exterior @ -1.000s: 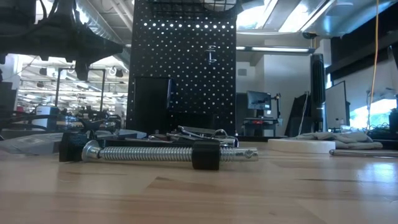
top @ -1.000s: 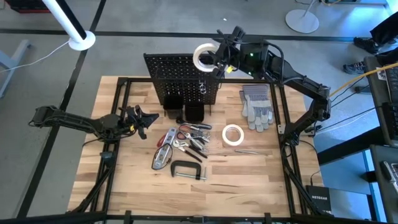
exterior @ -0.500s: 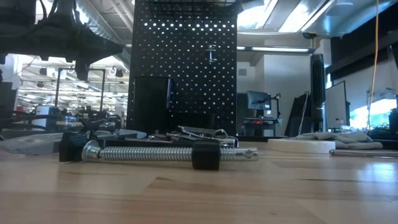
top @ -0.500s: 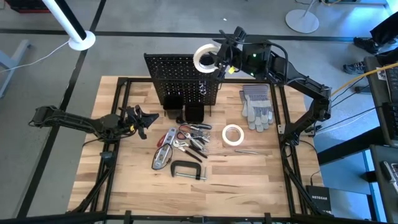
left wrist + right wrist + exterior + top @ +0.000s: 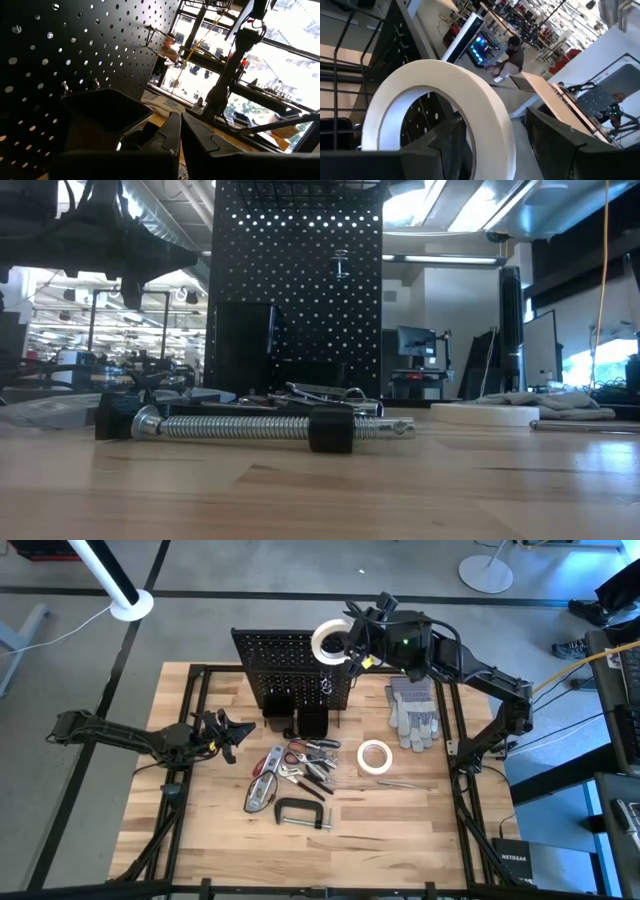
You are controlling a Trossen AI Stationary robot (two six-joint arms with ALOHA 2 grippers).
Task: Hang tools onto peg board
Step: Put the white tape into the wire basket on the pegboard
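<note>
I'm holding a white tape roll [image 5: 329, 639] in my right gripper [image 5: 352, 637], up at the top right corner of the peg board [image 5: 291, 675], above the table. Fingers are part open and clamped across the ring's wall: one inside the hole, one outside, as the right wrist view shows [image 5: 440, 100].

Handling: the roll looks light and rigid, a plain hoop. The smooth outer face is probably a bit slippery, so gripping through the wall is the sensible hold; I'm judging a squeeze across the whole ring would be less secure.

Orientation: no real long axis on a ring. In the high view the hole is facing roughly out toward the camera, so the roll is standing close to upright. I'm guessing it needs the hole to face a peg; I can't tell which hook it lines up with.

My left gripper [image 5: 225, 732] is waiting low over the table's left side, fingers pressed together, holding nothing.

A second tape roll [image 5: 375, 756] is lying flat on the table [image 5: 200, 840], near the grey gloves [image 5: 412, 712].
</note>
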